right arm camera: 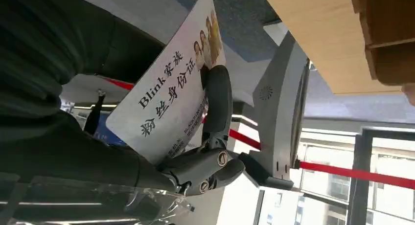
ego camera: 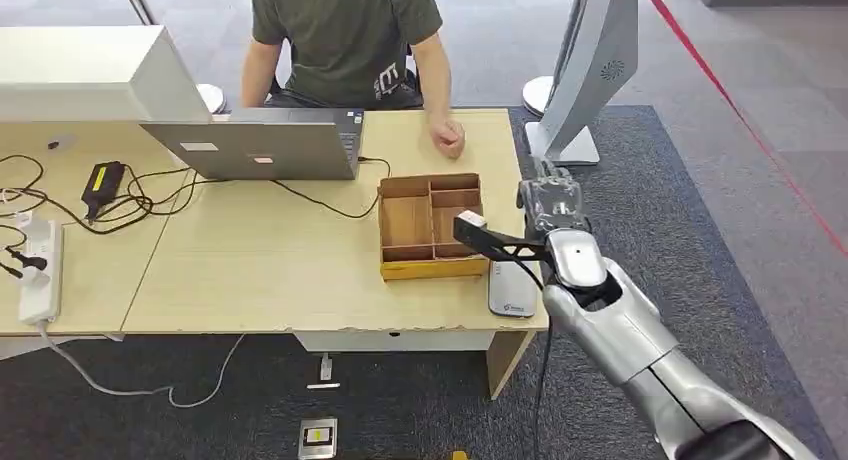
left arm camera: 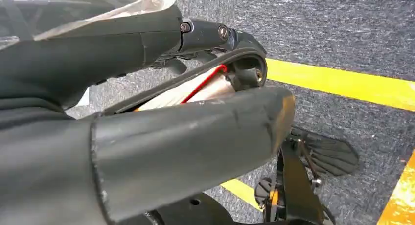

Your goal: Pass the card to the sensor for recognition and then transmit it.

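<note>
**Right hand holds the card up, off the desk's right end**

Right hand is raised beyond the right end of the desk, and the wrist view shows its fingers clamped across a white printed card, so the card is gripped, not lying anywhere. The left hand hangs low over the carpet, open.

Working down in size: the long wooden desk, with a person seated on the far side, one hand resting on the top. A tall grey stand rises from the floor just past the raised hand. A laptop sits open towards the far edge. A divided wooden box stands near the right end, and at the near right corner lies a small flat grey reader, which I take for the sensor.

As I judge it, the pick-up is done. The card is above and beyond the reader, not over it, so the scan and the hand-over remain.
</note>
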`<state>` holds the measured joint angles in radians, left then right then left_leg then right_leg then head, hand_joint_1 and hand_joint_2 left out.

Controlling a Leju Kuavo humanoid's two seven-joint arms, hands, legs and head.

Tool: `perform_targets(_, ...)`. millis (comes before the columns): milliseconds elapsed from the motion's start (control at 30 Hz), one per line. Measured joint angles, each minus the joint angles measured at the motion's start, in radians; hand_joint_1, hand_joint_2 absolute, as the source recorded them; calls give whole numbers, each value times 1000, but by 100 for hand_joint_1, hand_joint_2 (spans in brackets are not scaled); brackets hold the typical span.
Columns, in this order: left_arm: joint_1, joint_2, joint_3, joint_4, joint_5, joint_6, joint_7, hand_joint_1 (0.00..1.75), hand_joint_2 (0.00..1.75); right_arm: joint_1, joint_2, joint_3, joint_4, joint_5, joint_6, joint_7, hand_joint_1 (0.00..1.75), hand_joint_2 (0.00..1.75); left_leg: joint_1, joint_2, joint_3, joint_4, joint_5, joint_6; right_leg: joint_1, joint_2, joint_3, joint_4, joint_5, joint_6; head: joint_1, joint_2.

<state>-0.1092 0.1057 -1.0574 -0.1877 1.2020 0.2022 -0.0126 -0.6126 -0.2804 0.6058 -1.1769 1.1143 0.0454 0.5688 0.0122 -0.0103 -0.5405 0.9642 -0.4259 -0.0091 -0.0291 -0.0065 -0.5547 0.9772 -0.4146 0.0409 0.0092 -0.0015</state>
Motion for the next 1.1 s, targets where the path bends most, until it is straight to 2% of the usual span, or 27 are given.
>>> perform_targets(333, 0, 0, 1, 0, -1, 0, 0, 0, 0, 8, -6, -8, 1, -2, -3, -1, 175, 175, 0, 0, 0, 0, 0, 0, 0, 0, 0, 0, 0, 0, 0, 0)
perform_targets(667, 0, 0, 1, 0, -11, -3, -3, 0, 0, 31, -6, -12, 34, -19, -28, -36, 175, 175, 0, 0, 0, 0, 0, 0, 0, 0, 0, 0, 0, 0, 0, 0)
perform_targets(1100, -1, 0, 1, 0, -16, -11, -14, 0, 0, 55, -16, -20, 88, -21, -29, -37, 175, 175, 0, 0, 0, 0, 0, 0, 0, 0, 0, 0, 0, 0, 0, 0)
